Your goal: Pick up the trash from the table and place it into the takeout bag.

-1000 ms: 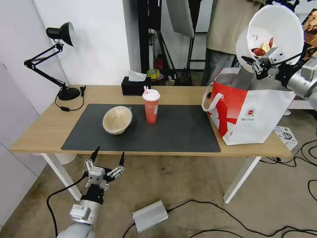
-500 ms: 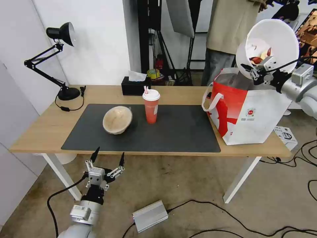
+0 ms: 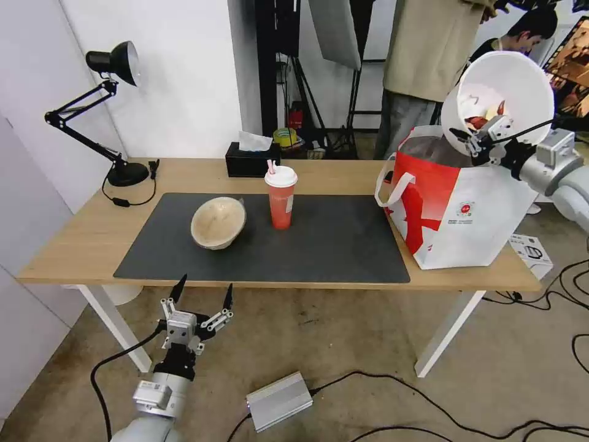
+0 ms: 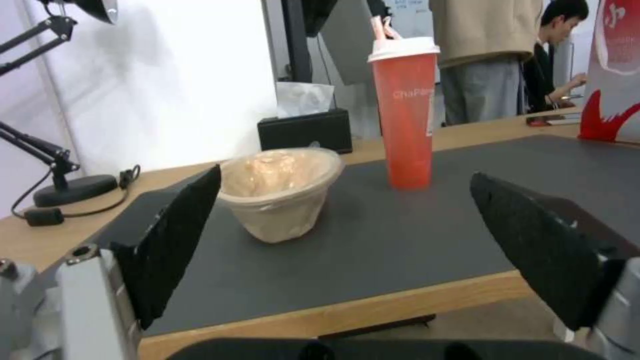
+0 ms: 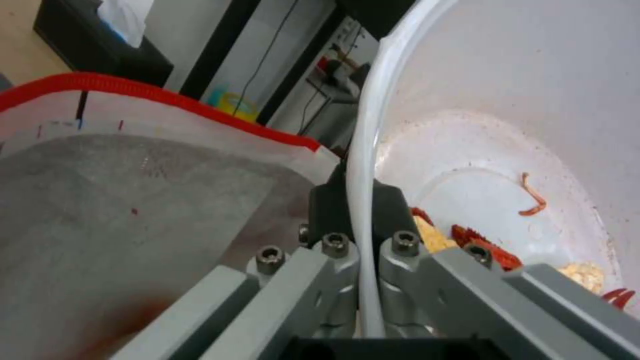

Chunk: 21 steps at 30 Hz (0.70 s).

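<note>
Red cup (image 4: 405, 107) w/ "ChaPan…" print, right end effector (image 3: 477, 140) gripping white bowl (image 3: 509, 92)

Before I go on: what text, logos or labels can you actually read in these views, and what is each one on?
"ChaPan...": pale lettering on the red drink cup; the rest curves out of sight.
Round logo with small print on the takeout bag: too small to read.
Large white character on the bag's red print in the left wrist view: cut off, unreadable.
Dark marking on the white box on the floor by the table: too small to read.
</note>
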Motion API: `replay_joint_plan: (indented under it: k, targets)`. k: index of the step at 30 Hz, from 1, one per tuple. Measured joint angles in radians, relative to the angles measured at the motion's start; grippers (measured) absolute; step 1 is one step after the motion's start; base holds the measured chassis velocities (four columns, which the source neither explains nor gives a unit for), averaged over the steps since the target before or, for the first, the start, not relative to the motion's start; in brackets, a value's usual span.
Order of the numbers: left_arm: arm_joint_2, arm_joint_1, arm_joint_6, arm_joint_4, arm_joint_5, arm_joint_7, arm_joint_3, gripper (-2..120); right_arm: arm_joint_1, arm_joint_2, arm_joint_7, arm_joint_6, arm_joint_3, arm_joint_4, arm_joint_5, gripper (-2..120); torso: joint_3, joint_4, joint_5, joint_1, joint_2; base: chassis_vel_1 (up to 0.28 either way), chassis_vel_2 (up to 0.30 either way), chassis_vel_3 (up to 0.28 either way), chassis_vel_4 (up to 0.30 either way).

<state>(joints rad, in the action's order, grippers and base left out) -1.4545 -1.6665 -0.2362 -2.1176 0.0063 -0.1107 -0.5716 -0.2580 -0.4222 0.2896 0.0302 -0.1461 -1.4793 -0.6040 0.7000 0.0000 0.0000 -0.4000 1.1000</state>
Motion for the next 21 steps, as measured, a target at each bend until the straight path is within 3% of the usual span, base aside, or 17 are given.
replay_joint_plan:
  k: [21]
  targets:
    - [0.000, -0.001, -0.007, 0.011, 0.001, 0.000, 0.001, 100, -0.012, -0.038, -0.016, -0.004, -0.003, 0.054, 0.011, 0, 0.000, 0.0000, 0.0000, 0.000, 0.000, 0.000, 0.000, 0.000, 0.000]
